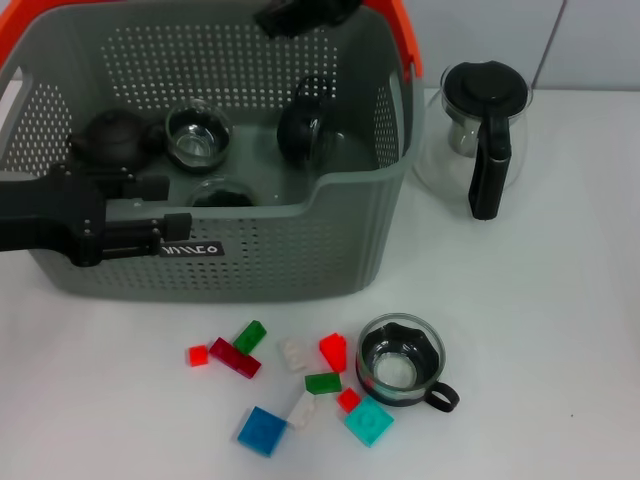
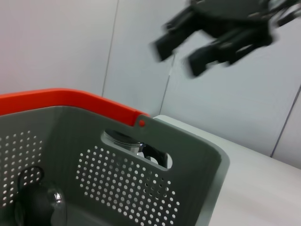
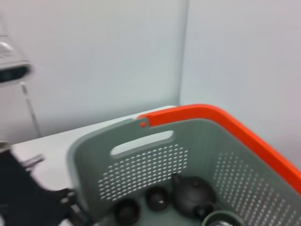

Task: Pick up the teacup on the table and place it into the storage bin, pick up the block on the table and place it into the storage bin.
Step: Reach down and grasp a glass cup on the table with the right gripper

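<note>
Leftmost, your left gripper (image 1: 180, 232) reached in over the front wall of the grey storage bin (image 1: 300, 260), and its fingers were partly open. Further right, on the white desk (image 1: 560, 340) just in front of the bin, the coloured blocks (image 1: 290, 385) lay scattered, with the glass teacup (image 1: 402, 360) upright just beside them. Above the bin's far rim your right gripper (image 1: 305, 14) hung, its fingers apart around nothing.

A white table (image 1: 560, 330) fills the foreground. Behind the table stands a pale grey panelled wall (image 2: 56, 42), its panels divided by thin vertical seams.
</note>
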### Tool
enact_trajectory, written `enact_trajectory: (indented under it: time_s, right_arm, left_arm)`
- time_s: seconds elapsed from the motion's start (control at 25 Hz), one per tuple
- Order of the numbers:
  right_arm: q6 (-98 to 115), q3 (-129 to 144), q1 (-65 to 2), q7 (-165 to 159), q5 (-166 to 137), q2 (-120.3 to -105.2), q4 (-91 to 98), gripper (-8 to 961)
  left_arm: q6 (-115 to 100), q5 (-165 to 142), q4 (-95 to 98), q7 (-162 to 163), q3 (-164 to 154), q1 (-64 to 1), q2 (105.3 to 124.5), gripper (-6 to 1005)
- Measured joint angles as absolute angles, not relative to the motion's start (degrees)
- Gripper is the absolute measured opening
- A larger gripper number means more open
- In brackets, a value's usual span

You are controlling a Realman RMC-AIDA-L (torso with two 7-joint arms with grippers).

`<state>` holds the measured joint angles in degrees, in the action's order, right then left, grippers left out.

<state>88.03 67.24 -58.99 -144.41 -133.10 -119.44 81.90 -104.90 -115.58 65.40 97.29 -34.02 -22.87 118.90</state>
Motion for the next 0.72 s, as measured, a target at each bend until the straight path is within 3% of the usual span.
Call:
enact_trajectory:
  time_s: [0.72]
  right_arm:
    - [113.5,61.2,-59.5,-152.1,-132.2,-118.23,82.2,507]
  left_arm:
    - [-103.9,-115.7,64.5,97.7,-34.5,-23.5,118.73,627]
